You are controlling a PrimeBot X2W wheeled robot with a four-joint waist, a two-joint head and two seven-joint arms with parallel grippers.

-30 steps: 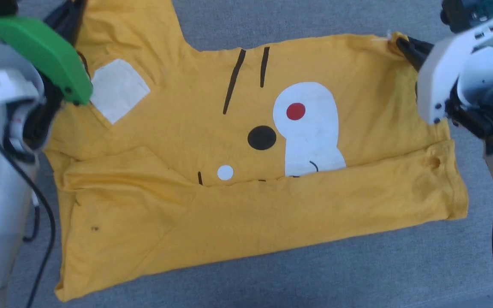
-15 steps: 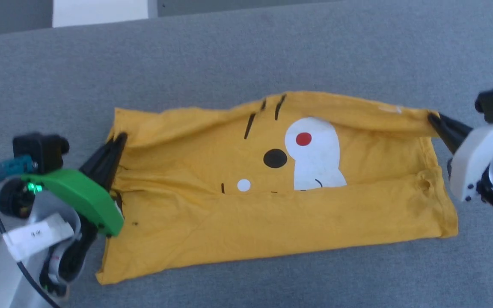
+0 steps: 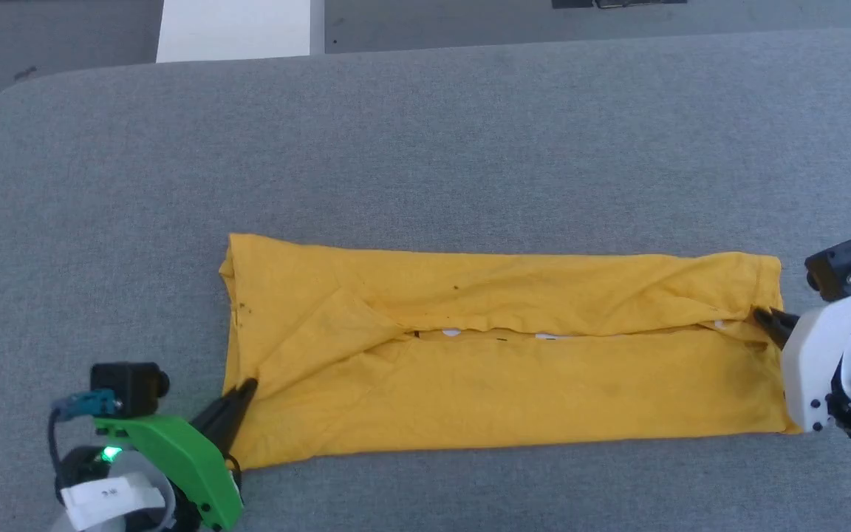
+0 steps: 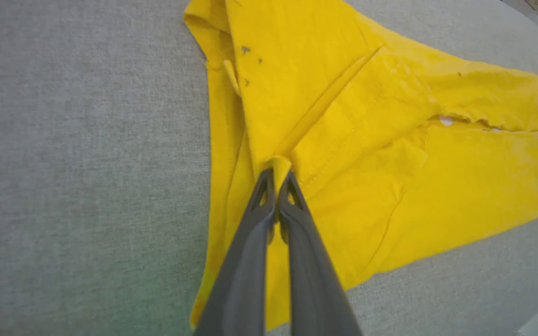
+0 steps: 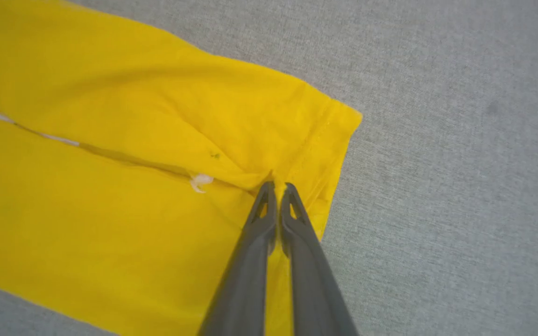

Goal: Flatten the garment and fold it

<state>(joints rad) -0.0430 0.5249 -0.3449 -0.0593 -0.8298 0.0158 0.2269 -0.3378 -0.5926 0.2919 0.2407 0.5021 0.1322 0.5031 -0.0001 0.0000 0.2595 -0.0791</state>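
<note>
Matt yellow cotton garment; coarse grey felt-like tabletop.

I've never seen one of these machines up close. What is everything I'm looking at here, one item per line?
T-shirt: one, bright yellow, folded into a long strip across the middle of the table, with slivers of white print showing where its two flaps meet.
Table: one, grey and fabric-covered, under the T-shirt.
Panel: one, white, beyond the table's far edge, towards the left.
Dark object: one, black, at the top edge of the head view; too little shows to tell what it is.
Left gripper: one, dark fingers on a green mount, shut on the T-shirt's left end.
Right gripper: one, dark fingers on a white mount, shut on the T-shirt's right end.
</note>
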